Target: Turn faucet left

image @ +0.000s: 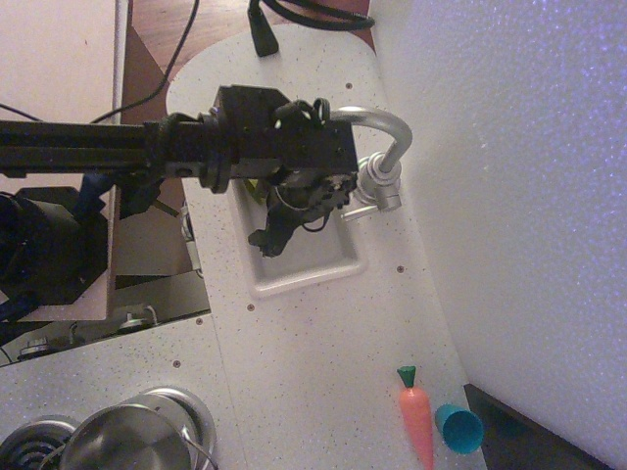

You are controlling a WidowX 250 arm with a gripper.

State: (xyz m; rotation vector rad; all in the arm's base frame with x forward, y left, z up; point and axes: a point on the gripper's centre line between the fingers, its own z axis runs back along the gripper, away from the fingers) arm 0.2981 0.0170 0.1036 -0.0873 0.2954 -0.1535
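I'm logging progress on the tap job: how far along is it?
Done: the arm has reached the sink, and its tool hangs over the basin beside the faucet. In hand: closing in on the spout; whether it touches is hidden. Left: swinging the spout left. Whether the tool is open cannot be told.

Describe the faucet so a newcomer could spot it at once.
Start at the white sink basin sunk into the speckled countertop, under the black robot arm. At the basin's right rim stands the faucet: a silver arched tube rising from a round ribbed base. Nothing else nearby arches; the steel pot, orange carrot and teal cup sit low at the bottom.
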